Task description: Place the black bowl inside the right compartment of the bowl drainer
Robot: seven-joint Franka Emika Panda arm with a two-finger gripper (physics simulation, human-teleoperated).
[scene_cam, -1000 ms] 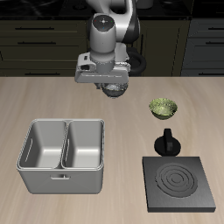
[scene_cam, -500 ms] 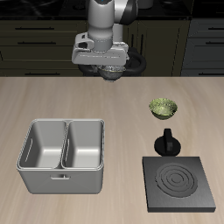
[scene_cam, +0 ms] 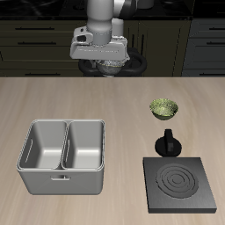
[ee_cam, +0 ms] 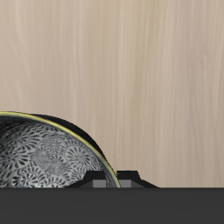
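The table (scene_cam: 35,101) is pale wood with a fine straight grain, and dark cabinet fronts with slim handles fill the room behind it. On the wood sits the bowl drainer (scene_cam: 63,156), a light-grey metal bin with a rounded rim and two deep wells side by side. Taking the drainer as landmark: the olive-green bowl (scene_cam: 163,109) lies well apart from it, farther back; the flat black stove plate (scene_cam: 182,185) with its ring pattern lies well apart beside it, level with its front half; a small black pot-like object (scene_cam: 167,143) stands just behind the stove plate.

In the exterior view the gripper (scene_cam: 107,68) hangs high above the table, behind the drainer, with the black bowl (scene_cam: 109,67) showing only as a dark rounded shape beneath it. The wrist view adds what that view hides: the bowl's pale speckled inside (ee_cam: 44,157) and thin rim, pressed against a dark finger (ee_cam: 122,178), with bare wood grain far below. The pincer is clenched on the bowl's rim.

No writing or brand mark can be read anywhere.
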